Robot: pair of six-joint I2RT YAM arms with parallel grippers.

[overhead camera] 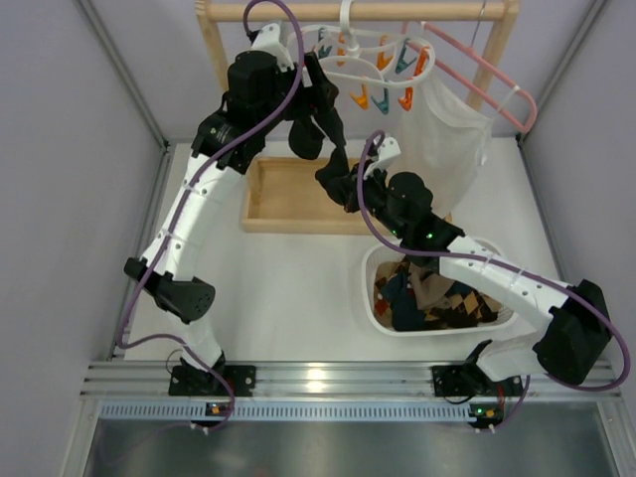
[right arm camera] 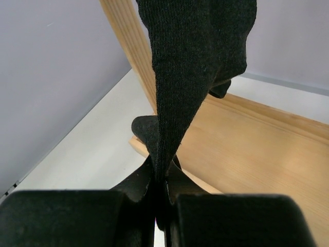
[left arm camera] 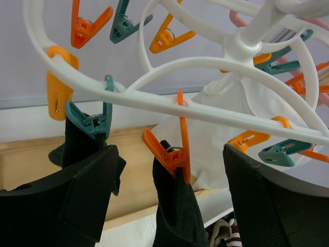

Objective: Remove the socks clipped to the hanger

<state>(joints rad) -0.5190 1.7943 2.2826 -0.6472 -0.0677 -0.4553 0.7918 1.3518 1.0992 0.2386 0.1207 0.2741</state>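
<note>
Up at the far side of the table, a white plastic ring hanger (left arm camera: pixel 216 62) carries a dark knitted sock (right arm camera: pixel 190 77) caught in an orange clip (left arm camera: pixel 172 154). A second dark sock (left arm camera: pixel 77 146) hangs from a teal clip (left arm camera: pixel 90 123) beside it. The right gripper (right arm camera: pixel 160 206) is closed tight on the lower end of a dark knitted sock, which looks to be the one in the orange clip, its fabric pinched flat between the fingers. From that grip the sock runs taut, up and away toward the hanger, so its long axis points from the pincer straight at the clip, over the pale wooden tray (overhead camera: pixel 288 204). The left gripper (left arm camera: pixel 169 175) is spread wide and holds nothing; its fingers stand either side of the sock just under the orange clip. It is the nearer arm to the clip — the right one has only the tail. A pull would likely need to follow the sock's own line, down and nearward.
</note>
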